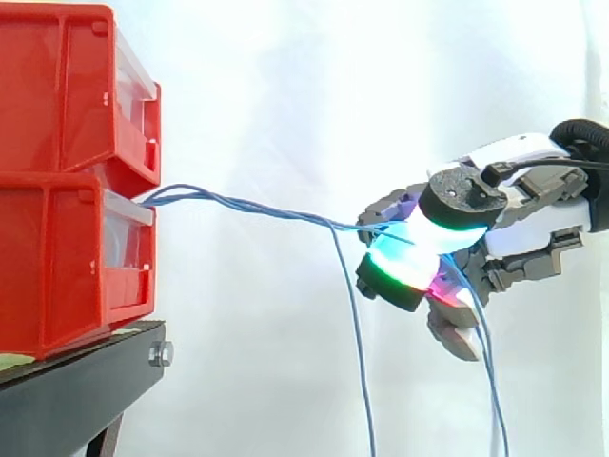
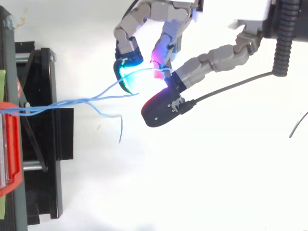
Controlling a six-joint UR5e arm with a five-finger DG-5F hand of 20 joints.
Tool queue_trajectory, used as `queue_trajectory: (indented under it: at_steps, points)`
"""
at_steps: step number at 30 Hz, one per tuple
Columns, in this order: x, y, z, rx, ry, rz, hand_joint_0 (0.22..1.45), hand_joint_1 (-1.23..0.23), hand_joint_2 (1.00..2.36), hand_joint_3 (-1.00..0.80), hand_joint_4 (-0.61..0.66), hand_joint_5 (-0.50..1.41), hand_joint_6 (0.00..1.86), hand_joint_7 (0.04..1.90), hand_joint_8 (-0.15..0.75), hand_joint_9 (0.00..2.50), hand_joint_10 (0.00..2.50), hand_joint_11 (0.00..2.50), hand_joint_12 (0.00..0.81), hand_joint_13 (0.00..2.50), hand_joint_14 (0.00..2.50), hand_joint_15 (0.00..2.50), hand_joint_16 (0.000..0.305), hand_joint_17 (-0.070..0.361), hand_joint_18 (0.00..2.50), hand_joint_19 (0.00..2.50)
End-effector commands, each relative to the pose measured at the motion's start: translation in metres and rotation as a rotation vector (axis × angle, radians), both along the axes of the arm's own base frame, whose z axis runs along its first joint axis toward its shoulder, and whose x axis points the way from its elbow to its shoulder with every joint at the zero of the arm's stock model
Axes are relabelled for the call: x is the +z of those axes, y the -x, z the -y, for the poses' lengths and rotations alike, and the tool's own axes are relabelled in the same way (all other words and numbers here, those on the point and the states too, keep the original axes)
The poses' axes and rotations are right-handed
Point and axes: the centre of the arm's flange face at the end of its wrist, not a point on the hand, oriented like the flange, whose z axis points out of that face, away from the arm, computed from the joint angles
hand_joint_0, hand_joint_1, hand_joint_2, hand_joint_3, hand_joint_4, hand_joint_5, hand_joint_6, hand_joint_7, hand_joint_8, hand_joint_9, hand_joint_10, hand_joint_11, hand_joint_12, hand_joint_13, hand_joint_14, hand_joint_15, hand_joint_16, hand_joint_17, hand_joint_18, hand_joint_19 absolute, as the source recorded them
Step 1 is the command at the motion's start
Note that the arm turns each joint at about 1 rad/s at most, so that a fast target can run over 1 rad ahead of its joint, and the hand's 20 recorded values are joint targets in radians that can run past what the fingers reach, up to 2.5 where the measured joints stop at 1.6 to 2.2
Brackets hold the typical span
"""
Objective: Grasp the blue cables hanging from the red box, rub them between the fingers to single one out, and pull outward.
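Thin blue cables [image 1: 257, 207] run out of the lower of two stacked red bins [image 1: 71, 257] and stretch rightward to my hand [image 1: 533, 224]. The fingers are curled, and two strands run between the glowing pads [image 1: 400, 262], pulled nearly taut. One other strand droops away and hangs straight down short of the hand. From above, the cables [image 2: 77, 102] leave the bin [image 2: 9, 144] at the left edge and split; one strand rises to the cyan fingertip [image 2: 126, 72] of the hand [image 2: 207, 60], another ends loose [image 2: 115, 118].
The upper red bin [image 1: 67, 90] sits on the lower one. Both rest on a black stand [image 1: 86, 381] with a bolt at its corner. A white curtain hangs behind.
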Motion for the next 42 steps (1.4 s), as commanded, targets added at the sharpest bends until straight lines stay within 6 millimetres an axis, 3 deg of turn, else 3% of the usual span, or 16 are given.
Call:
queue_trajectory:
  at_steps: [1, 13, 21, 27, 35, 42]
  points:
    - [0.0000, -0.0001, -0.0009, 0.002, 0.001, 0.000, 0.74, -0.93, 1.00, -0.50, -0.21, -0.11, 0.94, 1.20, 0.197, 1.22, 0.02, 0.87, 0.276, 1.06, 0.03, 0.93, 0.035, 0.078, 0.94, 0.82]
    - [0.0001, -0.0001, 0.0001, 0.003, 0.007, 0.000, 0.57, -0.92, 1.00, -0.50, -0.09, -0.07, 0.90, 1.03, 0.198, 1.27, 0.02, 0.84, 0.289, 1.09, 0.03, 0.95, 0.038, 0.085, 0.93, 0.85]
    - [0.0015, -0.0007, 0.0001, 0.004, 0.011, 0.003, 0.47, -0.66, 1.00, -0.50, -0.06, -0.07, 0.86, 1.04, 0.209, 1.30, 0.02, 0.82, 0.326, 1.12, 0.03, 0.93, 0.047, 0.106, 0.95, 0.83]
    - [0.0021, -0.0007, 0.0004, 0.002, 0.015, 0.003, 0.46, -0.56, 1.00, -0.50, -0.04, -0.07, 0.85, 1.04, 0.216, 1.31, 0.02, 0.82, 0.330, 1.12, 0.03, 0.92, 0.049, 0.111, 0.95, 0.82]
    - [0.0020, -0.0005, 0.0007, -0.001, 0.015, 0.001, 0.50, -0.64, 1.00, -0.49, -0.05, -0.07, 0.84, 1.08, 0.207, 1.30, 0.03, 0.83, 0.313, 1.10, 0.03, 0.94, 0.046, 0.103, 0.91, 0.85]
    - [0.0013, -0.0013, 0.0014, -0.019, 0.013, 0.005, 0.57, -0.74, 1.01, -0.31, -0.07, -0.08, 0.86, 1.19, 0.213, 1.30, 0.03, 0.84, 0.313, 1.11, 0.03, 0.93, 0.046, 0.104, 0.93, 0.84]
